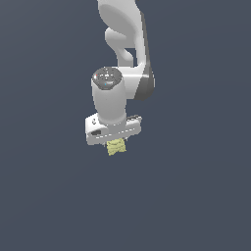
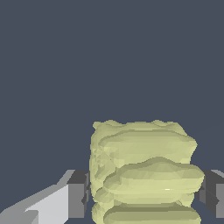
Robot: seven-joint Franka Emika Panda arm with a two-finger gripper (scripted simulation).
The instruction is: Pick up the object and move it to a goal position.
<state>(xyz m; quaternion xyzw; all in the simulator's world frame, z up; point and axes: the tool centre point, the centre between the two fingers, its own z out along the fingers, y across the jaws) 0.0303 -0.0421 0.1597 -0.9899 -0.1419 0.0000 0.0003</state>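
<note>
With its two dark finger pads [image 2: 78, 194] pressed against either flank of the object [image 2: 144, 175], the gripper [image 2: 146, 192] appears to be clamped on it; the wrist view shows no gap on either side. In the exterior view the gripper [image 1: 116, 142] sits just left of the frame's centre, with the object [image 1: 116, 146] poking out below the white hand. The grasp therefore looks done. Whether the lift has begun cannot be told, since the flat grey-blue background shows no shadow or surface edge. No goal marker appears in either picture, so the carry to the goal seems to remain, along with any release there.

The object is a small pale yellow-green lump, roughly blocky, its faces built of stacked rounded ridges that give a wavy, faceted skin. It is narrower than the hand above it. The white arm [image 1: 122, 44] rises from the wrist to the upper edge of the frame.
</note>
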